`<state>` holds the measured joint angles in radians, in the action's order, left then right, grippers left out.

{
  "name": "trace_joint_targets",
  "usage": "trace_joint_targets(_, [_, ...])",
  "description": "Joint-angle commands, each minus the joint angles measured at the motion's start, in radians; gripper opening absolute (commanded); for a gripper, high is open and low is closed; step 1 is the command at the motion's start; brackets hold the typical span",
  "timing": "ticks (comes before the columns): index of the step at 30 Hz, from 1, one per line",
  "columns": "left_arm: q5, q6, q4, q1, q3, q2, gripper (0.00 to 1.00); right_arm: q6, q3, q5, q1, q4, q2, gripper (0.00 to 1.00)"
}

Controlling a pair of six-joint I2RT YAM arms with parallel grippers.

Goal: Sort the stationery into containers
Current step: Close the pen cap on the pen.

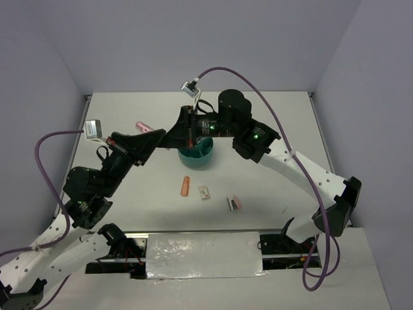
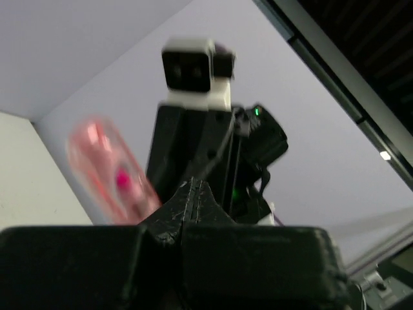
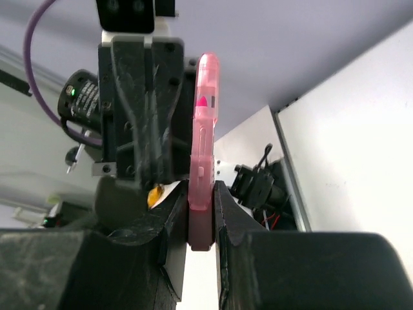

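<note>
**Pink marker held over the teal bowl, 2 hands crowding it**

The right hand (image 3: pixel 201 194) was clamped on a pink marker (image 3: pixel 205 116), gripping its lower end so that it stood upright between the fingers. The left hand (image 2: pixel 193 190) sat right in front of it with its fingers pressed together and nothing between them. In the left wrist view a blurred pink shape showed just beside those closed tips.

Both hands met above the teal bowl (image 1: pixel 197 160) in the middle of the counter (image 1: pixel 271 129), and they hid much of its far rim and its compartments.

The pink marker's free end stuck out to the left of the bowl, close to the left arm. Nearer the arm bases, 3 items lay in a loose row:
- an orange marker (image 1: pixel 186 186)
- a white piece (image 1: pixel 204 192)
- a pink-and-white piece (image 1: pixel 233 203)

All 3 lay apart from the bowl.

The counter was pale and matte, enclosed by plain lavender-grey walls (image 1: pixel 129 45) on 3 sides. A silvery sheet (image 1: pixel 203 255) covered the near edge between the arm bases. Purple cables (image 1: pixel 226 70) looped above the arms.
</note>
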<state>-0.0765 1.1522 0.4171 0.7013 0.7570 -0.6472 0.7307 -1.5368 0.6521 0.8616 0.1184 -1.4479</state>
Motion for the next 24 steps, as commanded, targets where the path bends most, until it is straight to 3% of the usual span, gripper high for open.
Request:
trace_joint_targets(1, [0.052,-0.038,-0.125,0.021,0.017,0.056,0.03,-0.053,-0.089,-0.025,-0.004,-0.072,-0.031,0.0])
trace_joint_targets(2, [0.029,-0.093,-0.164,0.021,0.066,0.067,0.07,-0.041,-0.068,-0.02,-0.004,-0.101,-0.022,0.0])
trace_joint_targets(5, [-0.025,-0.219,-0.308,0.021,0.197,0.07,0.32,-0.019,0.058,0.006,-0.006,-0.175,0.014,0.0])
trace_joint_targets(6, [-0.035,-0.282,-0.374,0.021,0.234,0.048,0.48,-0.011,0.082,0.027,-0.004,-0.193,0.035,0.0])
trace_joint_targets(9, [-0.049,-0.38,-0.47,0.02,0.375,-0.009,0.79,-0.008,0.148,0.04,-0.007,-0.238,0.063,0.0])
trace_joint_targets(10, [-0.058,-0.397,-0.492,0.021,0.437,-0.023,0.84,-0.013,0.158,0.047,-0.006,-0.244,0.078,0.0])
trace_joint_targets(11, [-0.071,-0.411,-0.512,0.021,0.465,-0.051,0.98,-0.014,0.173,0.049,-0.006,-0.241,0.087,0.0])
trace_joint_targets(15, [-0.227,-0.444,-0.703,0.021,0.615,-0.114,0.99,-0.03,0.214,0.04,-0.006,-0.235,0.142,0.0])
trace_joint_targets(19, [-0.319,-0.439,-0.81,0.021,0.668,-0.143,0.99,-0.051,0.228,0.034,-0.007,-0.217,0.185,0.0])
trace_joint_targets(22, [-0.262,-0.447,-0.744,0.02,0.633,-0.131,0.93,-0.05,0.236,0.058,-0.007,-0.223,0.205,0.0])
trace_joint_targets(24, [-0.165,-0.459,-0.645,0.02,0.564,-0.109,0.81,-0.044,0.236,0.075,-0.009,-0.236,0.219,0.0])
